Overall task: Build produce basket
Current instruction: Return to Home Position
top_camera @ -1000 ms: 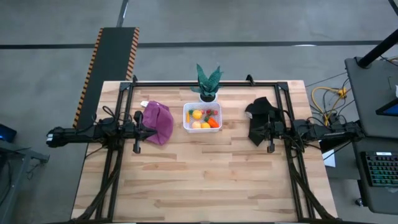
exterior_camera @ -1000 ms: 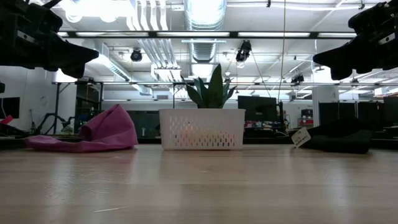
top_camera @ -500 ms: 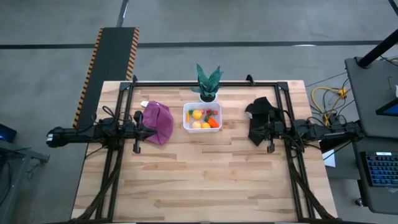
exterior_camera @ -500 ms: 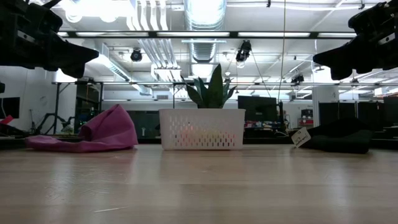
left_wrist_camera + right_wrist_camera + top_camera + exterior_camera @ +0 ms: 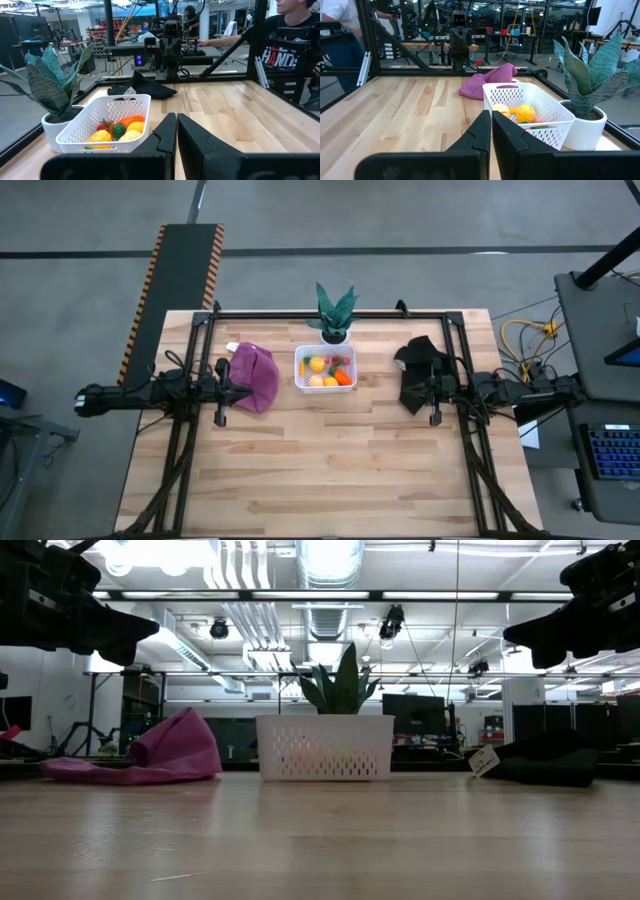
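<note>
The white mesh basket [image 5: 326, 368] stands on the table near its far edge, holding the produce: a lemon [image 5: 317, 364], an orange carrot [image 5: 343, 378], a peach-pink fruit and red berries. It also shows in the left wrist view [image 5: 107, 121] and the right wrist view [image 5: 530, 112]. My left gripper [image 5: 176, 125] hovers shut above the table left of the basket, by the purple cloth [image 5: 254, 376]. My right gripper [image 5: 491, 120] hovers shut to the basket's right, by the black cloth [image 5: 419, 370].
A green potted plant [image 5: 334, 313] stands just behind the basket at the far edge. The purple cloth lies left of the basket, the black cloth with a white tag [image 5: 483, 761] right of it. A black frame rims the table. People show beyond the table.
</note>
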Controlling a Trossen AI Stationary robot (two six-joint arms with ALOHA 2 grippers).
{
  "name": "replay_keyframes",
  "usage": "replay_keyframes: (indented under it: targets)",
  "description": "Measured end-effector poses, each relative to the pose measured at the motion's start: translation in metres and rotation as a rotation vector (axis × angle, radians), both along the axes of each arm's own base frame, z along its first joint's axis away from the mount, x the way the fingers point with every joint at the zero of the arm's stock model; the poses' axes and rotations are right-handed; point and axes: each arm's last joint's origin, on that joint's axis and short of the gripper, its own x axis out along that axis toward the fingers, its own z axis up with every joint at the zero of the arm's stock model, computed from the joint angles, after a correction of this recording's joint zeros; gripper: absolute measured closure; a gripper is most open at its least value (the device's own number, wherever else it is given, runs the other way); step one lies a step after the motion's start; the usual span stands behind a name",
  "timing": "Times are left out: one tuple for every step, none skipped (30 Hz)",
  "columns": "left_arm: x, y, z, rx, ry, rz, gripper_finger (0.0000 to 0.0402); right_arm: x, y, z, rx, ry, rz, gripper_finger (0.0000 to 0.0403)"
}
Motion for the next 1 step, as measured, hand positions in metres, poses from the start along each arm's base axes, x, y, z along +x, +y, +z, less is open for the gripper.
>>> replay_keyframes:
  targets:
    - [0.0000,0.0000,0.0000,0.000,0.000,0.000,0.0402,0.0000,0.0000,0.0000,0.000,0.000,0.000,0.0394]
